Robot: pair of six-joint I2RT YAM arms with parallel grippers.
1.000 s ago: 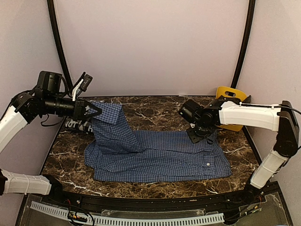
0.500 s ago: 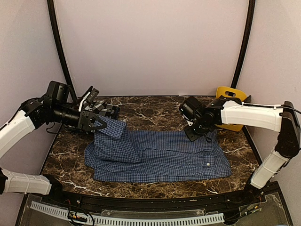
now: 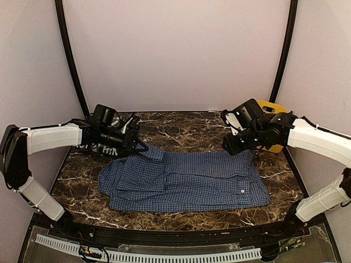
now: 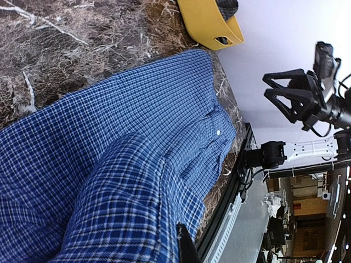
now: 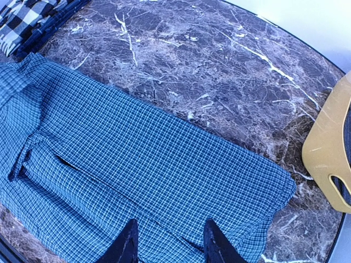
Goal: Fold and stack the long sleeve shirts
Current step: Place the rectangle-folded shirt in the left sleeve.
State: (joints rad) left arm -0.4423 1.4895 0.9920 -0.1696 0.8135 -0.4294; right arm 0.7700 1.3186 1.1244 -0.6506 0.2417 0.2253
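Top external view: a dark brown marble table with white veins, pale walls and two black curved poles behind. Two shirts: the blue shirt is spread across the centre, and the plaid shirt is at ten o'clock, its lettering unreadable. One yellow bin is at two o'clock. The left gripper is clamped on a fold of the blue shirt. The right gripper hangs with its fingers apart over that shirt.
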